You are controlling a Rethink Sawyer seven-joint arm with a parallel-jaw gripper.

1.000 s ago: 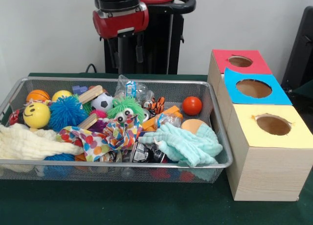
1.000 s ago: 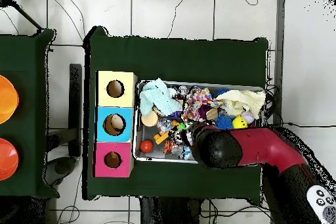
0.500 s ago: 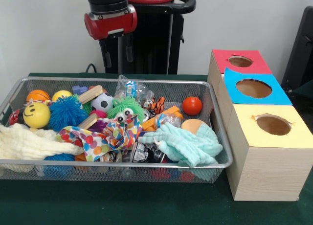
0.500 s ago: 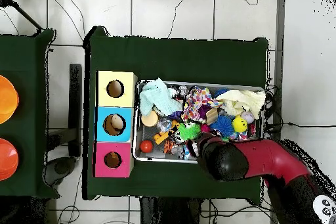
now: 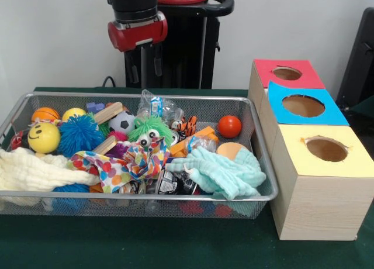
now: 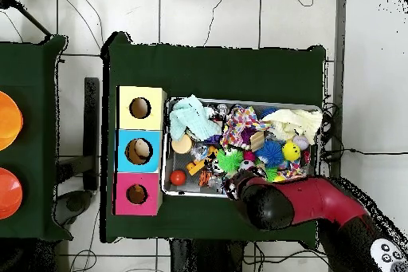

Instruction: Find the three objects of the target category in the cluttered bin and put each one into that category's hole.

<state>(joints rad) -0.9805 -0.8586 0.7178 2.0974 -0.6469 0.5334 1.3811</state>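
A wire bin (image 5: 175,196) holds mixed clutter. In it lie a red ball (image 5: 229,126), a soccer ball (image 5: 121,122), a yellow smiley ball (image 5: 44,137), a blue spiky ball (image 5: 79,134) and a green fuzzy toy with eyes (image 5: 149,128). A mint cloth (image 5: 219,171), a cream cloth (image 5: 35,171) and a dotted cloth (image 5: 125,164) lie along the front. My gripper (image 5: 145,70) hangs open and empty above the bin's back rim. In the overhead view the arm (image 6: 271,203) hides it, beside the bin (image 6: 165,149).
Three wooden boxes with round holes stand beside the bin: red top (image 5: 286,73), blue top (image 5: 304,105), yellow top (image 5: 327,149). A second table at the overhead's left carries two orange bowls (image 6: 6,121). Cables lie on the tiled floor.
In the front view the gripper swung left along the bin's back rim, then came back a little to the right. It stays open and holds nothing. A pink ball now shows in front of the soccer ball.
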